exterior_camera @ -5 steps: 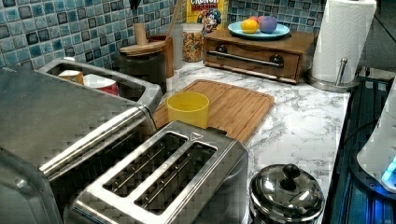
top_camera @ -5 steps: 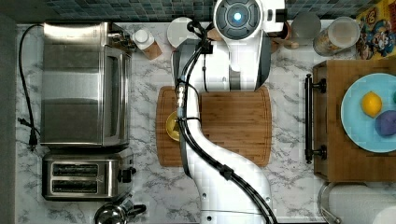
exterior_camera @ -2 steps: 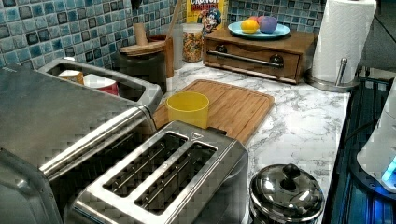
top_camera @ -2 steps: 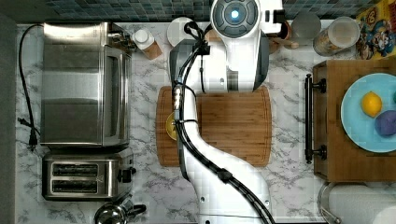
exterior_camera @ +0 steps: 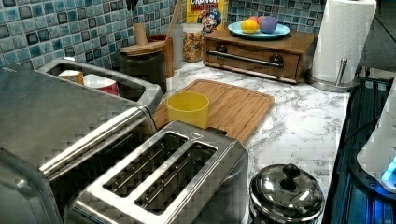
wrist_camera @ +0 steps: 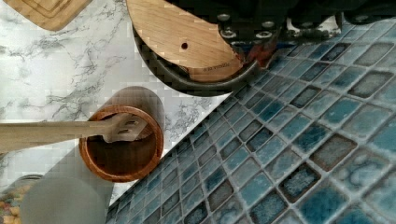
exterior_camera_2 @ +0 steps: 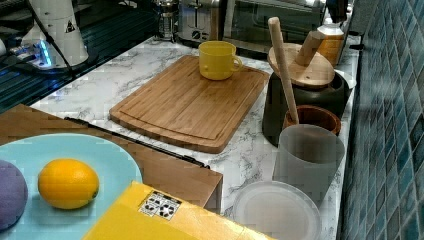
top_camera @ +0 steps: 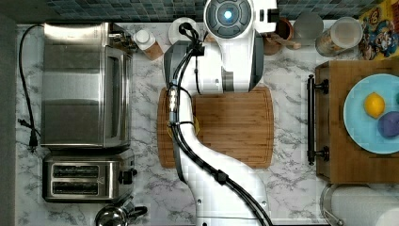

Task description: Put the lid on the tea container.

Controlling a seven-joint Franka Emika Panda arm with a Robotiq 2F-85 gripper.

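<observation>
Gripper: the gripper (wrist_camera: 252, 23) hangs directly over the wooden lid (wrist_camera: 182, 37), close against the blue tiled wall (wrist_camera: 303, 140); it is closed, but whether it touches the lid cannot be told.
Tea container: one black-walled tea container (exterior_camera_2: 272, 107) stands at the back of the marble counter (exterior_camera_2: 125, 70) by the tiles, just beside the brown cup (exterior_camera_2: 312, 117) and near a corner of the cutting board (exterior_camera_2: 190, 100).
Lid: one, round and wooden with a peg handle, sits on top of the container and covers its mouth; in the right view it looks slightly tilted.
Brown cup: one, holding one wooden utensil (wrist_camera: 51, 133).
Yellow mug: one yellow mug (exterior_camera_2: 217, 60), upright on the cutting board.
Appliances: one two-slot toaster (exterior_camera: 163, 182) and one toaster oven (top_camera: 84, 84).
Blue plate: one blue plate (top_camera: 357, 117), bearing one yellow fruit, one purple fruit (top_camera: 389, 125) and at least one reddish fruit.
Frosted tumbler: one frosted tumbler (exterior_camera_2: 307, 155), beside the brown cup.
</observation>
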